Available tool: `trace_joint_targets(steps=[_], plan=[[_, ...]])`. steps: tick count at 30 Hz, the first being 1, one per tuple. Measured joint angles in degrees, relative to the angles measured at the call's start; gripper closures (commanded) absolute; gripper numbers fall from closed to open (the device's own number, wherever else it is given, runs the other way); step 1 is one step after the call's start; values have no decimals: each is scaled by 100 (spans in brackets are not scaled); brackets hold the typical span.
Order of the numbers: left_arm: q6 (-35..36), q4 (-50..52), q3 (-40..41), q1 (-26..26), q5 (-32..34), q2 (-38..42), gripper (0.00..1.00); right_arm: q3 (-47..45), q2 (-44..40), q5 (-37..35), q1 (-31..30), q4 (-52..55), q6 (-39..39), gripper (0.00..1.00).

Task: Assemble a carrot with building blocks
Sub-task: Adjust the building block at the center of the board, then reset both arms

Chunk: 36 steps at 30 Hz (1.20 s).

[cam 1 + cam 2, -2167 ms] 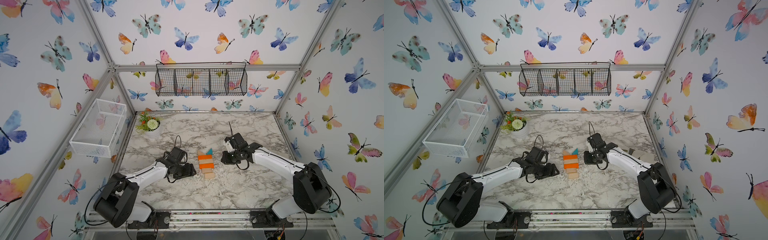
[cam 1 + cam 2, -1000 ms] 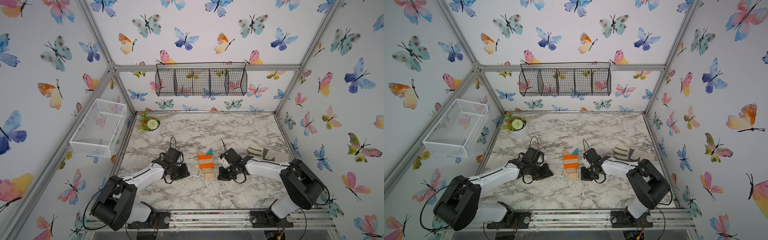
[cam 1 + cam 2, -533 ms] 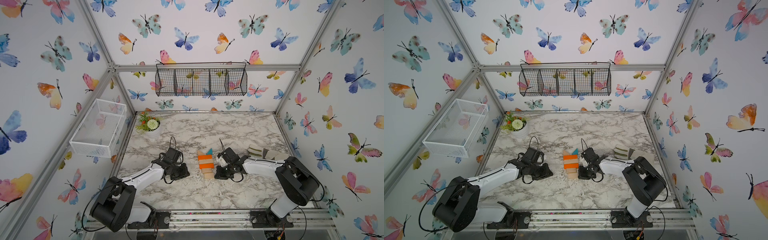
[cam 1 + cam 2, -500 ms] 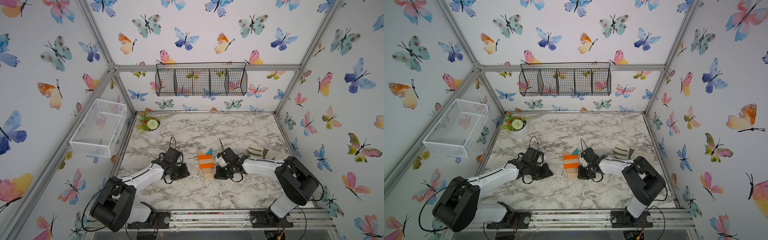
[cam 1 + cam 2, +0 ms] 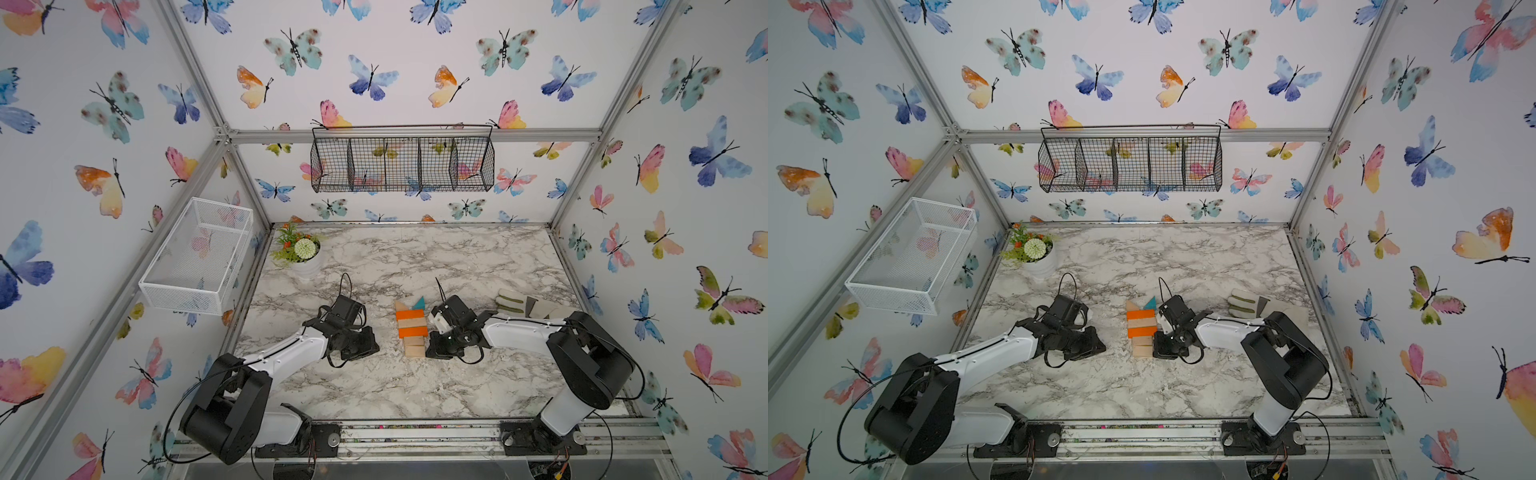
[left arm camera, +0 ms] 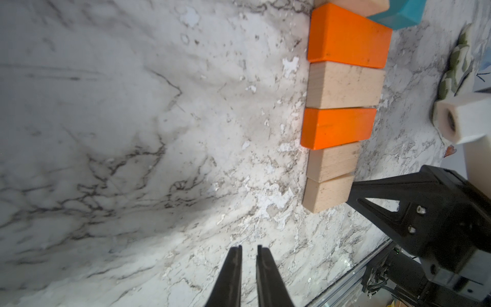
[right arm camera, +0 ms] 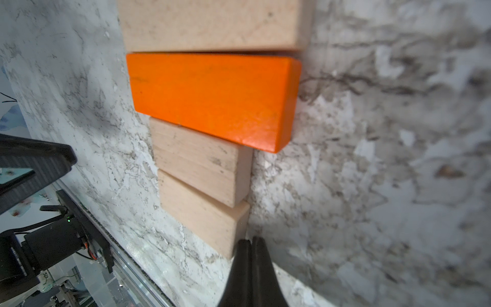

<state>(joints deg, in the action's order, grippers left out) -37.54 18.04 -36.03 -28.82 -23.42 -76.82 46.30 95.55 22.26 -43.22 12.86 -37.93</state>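
The carrot lies mid-table: teal triangle and tan triangle at the far end, then orange and tan bars, then two small tan blocks. My right gripper is shut and empty, its tips against the right side of the last tan block. My left gripper rests low on the marble, left of the carrot and clear of it, its fingers a narrow gap apart with nothing between them. The near orange bar sits slightly askew.
A grey-and-cream glove lies behind the right arm. A potted flower stands at the back left corner. A white mesh basket hangs on the left wall, a black wire basket on the back wall.
My right gripper has slid left along the table until its tips meet the carrot's small end. The left arm has stayed where it was.
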Motion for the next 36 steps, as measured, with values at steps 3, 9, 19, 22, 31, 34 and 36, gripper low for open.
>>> trace_joint_targets(steps=[3,9,19,22,31,34,36], plan=[[2,2,0,0,4,0,64,4,-94,-205,-7,195,7,98],[111,190,-85,111,57,66,1,332,-704,-1043,98,1054,201,89],[356,186,-1012,2035,33,286,1,1934,-1078,-1362,2223,1764,1635,2],[435,-162,-990,2575,372,109,1,1836,-1069,-1268,3187,1375,2033,1],[723,-2765,498,2726,2396,-76,1,-219,-1056,-1873,4019,-1169,3359,1],[920,-3156,356,2706,2686,-280,1,-1156,-1281,-2011,4168,-2052,3622,1],[1119,-3265,166,2614,2874,-363,2,-1471,-1294,-2055,4269,-2535,3698,1]])
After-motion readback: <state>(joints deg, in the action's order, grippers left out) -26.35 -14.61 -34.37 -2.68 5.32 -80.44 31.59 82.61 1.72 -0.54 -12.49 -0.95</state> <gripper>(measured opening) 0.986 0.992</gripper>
